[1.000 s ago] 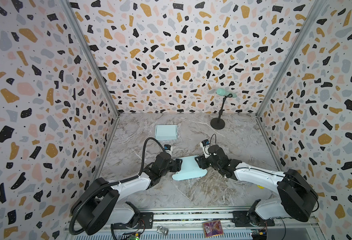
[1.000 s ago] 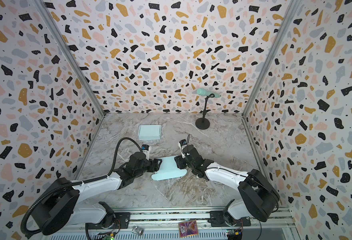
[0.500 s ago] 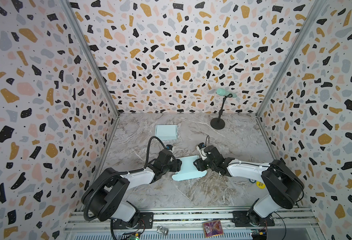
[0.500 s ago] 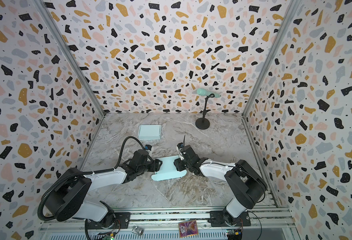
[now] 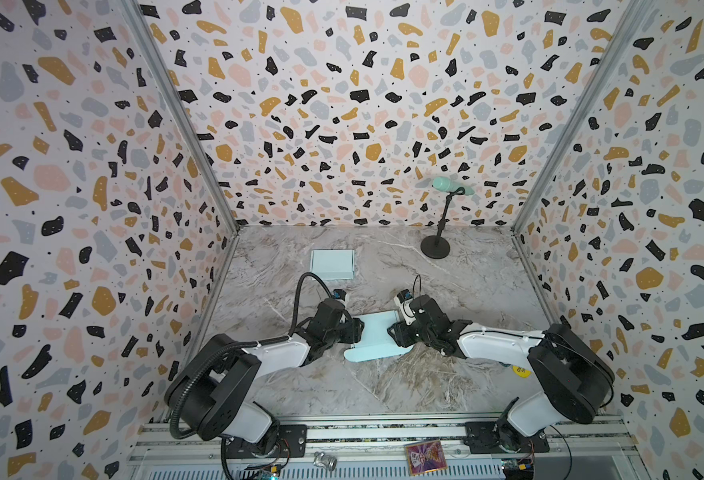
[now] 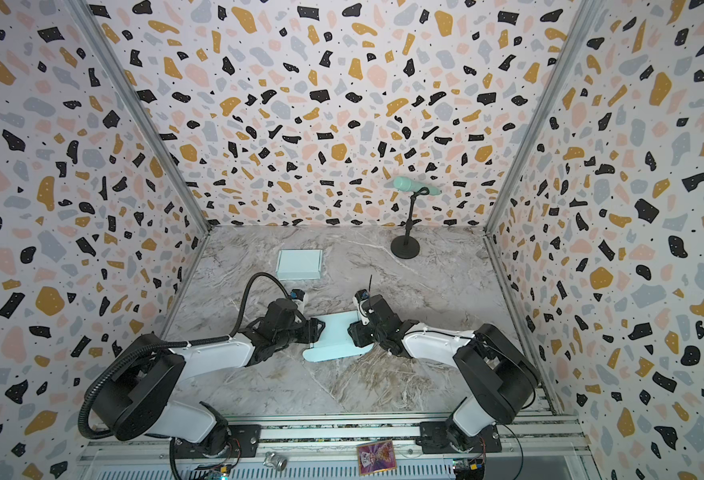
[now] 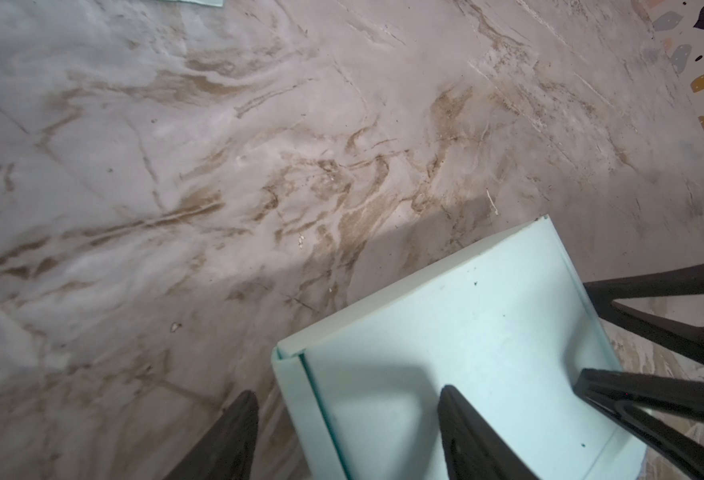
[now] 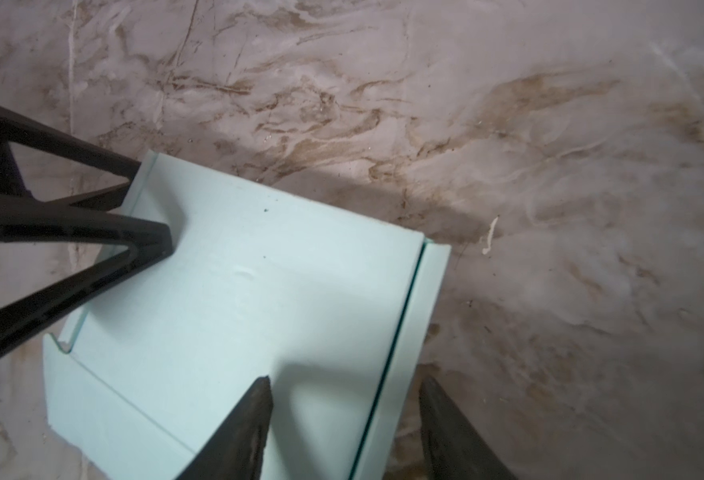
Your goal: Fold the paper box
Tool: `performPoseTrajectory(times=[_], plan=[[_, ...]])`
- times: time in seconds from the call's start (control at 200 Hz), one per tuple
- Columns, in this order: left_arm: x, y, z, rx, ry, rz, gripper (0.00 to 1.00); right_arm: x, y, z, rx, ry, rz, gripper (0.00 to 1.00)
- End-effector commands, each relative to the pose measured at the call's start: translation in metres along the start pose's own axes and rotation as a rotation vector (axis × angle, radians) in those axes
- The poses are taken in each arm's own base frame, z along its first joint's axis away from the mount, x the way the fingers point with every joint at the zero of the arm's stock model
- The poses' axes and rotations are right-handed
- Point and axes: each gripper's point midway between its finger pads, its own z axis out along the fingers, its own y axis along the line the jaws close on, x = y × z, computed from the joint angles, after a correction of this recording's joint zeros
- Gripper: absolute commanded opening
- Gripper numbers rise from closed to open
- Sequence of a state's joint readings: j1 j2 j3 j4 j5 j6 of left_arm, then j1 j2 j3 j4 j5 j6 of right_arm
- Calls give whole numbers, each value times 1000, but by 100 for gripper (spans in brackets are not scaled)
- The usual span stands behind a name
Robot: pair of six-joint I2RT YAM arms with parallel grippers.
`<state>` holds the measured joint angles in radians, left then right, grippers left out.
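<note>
I take 12 o'clock as the back wall in both top views. The paper box point(image 5: 377, 338) point(image 6: 335, 338) sits on the marbled desk point(image 5: 466, 291) near the centre, a little toward 6 o'clock, pale mint and only partly formed. Its base panel lies flat. A rounded front flap point(image 5: 358, 355) lies flat on the desk along the box's 6 o'clock edge.

My left gripper point(image 5: 356, 332) point(image 6: 317, 330) is at the box's 9 o'clock edge and my right gripper point(image 5: 391, 332) point(image 6: 352, 332) is at its 3 o'clock edge, facing each other across the panel.

From the left wrist camera, the left gripper point(image 7: 346, 392) is spread. One finger hangs over the bare desk and the other over the base panel of the box point(image 7: 458, 324), with the narrow side flap between them. I see daylight on both sides of that flap, so nothing is pinched.

The right wrist camera shows the same on the far side. The right gripper point(image 8: 344, 380) is spread, straddling the opposite side flap of the box point(image 8: 258, 299), one finger over the panel and one over the desk. The left gripper's fingers point(image 8: 72, 232) reach in at the far edge, and I cannot tell whether they touch the paper.

A second box point(image 5: 332, 264) point(image 6: 299, 264), closed up, rests toward 11 o'clock, well apart from the arms. A black stand point(image 5: 436, 249) carrying a mint cylinder point(image 5: 445, 185) stands toward 1 o'clock near the back wall.
</note>
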<state>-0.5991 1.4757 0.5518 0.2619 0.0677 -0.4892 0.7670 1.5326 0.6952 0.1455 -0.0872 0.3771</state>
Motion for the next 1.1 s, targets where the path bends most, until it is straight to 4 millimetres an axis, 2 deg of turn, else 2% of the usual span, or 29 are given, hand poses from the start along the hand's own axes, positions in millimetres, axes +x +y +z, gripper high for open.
performPoseTrajectory(times=[0.0,0.125,0.375,0.691,0.826,0.986,1.096], plan=[[19,15,1,-52,65,7,70,11,8,-7,-17,29,8,58],[16,15,2,-53,69,11,70,9,11,-9,-20,21,14,58],[2,8,-1,-44,63,22,70,-9,14,-17,-9,-7,19,58],[-25,2,-24,-65,32,59,75,-25,15,-35,16,-22,19,58],[-27,3,-45,-90,28,64,76,-17,15,-49,18,-9,36,58],[-15,-4,-71,-39,20,9,76,-2,22,-64,-8,16,59,58],[-6,-11,-83,4,15,-32,76,6,30,-67,-40,38,70,58]])
